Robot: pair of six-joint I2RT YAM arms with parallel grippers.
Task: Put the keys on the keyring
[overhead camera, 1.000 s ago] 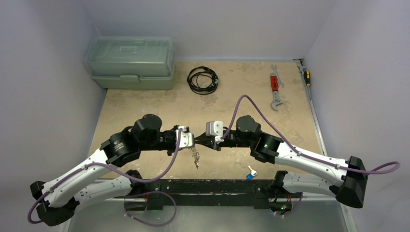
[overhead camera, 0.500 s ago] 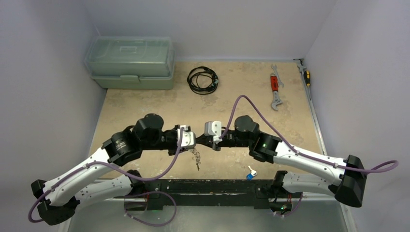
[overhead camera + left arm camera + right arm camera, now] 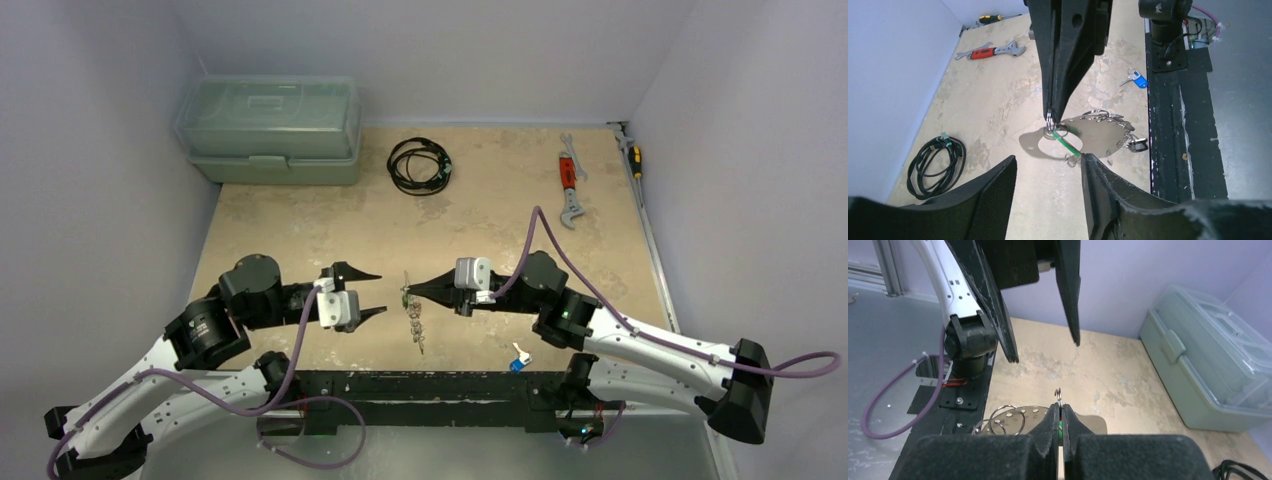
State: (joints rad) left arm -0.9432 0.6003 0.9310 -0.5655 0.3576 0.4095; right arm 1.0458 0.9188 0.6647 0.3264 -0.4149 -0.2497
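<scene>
Top external view: right gripper has its jaws together, clamped on the thin silver keyring, held over the desk near the middle of its front edge. A flat grey plate with small metal rings along its edge hangs from the grip, trailing toward the front edge; attached to it is a thin green strip. Whether the plate's lowest part touches the desk surface is unclear in every view. Left gripper has its jaws apart and holds nothing; it sits just left of the ring, tips pointing at it, not touching. A lone blue-headed key lies on the desk by the front edge, right of the plate and apart from it. Back-left corner: green lidded toolbox. Black coiled cable lies just right of it, near the back edge. Red-handled wrench lies near the back-right corner, with a yellow-and-black screwdriver along the right edge beside it.
</scene>
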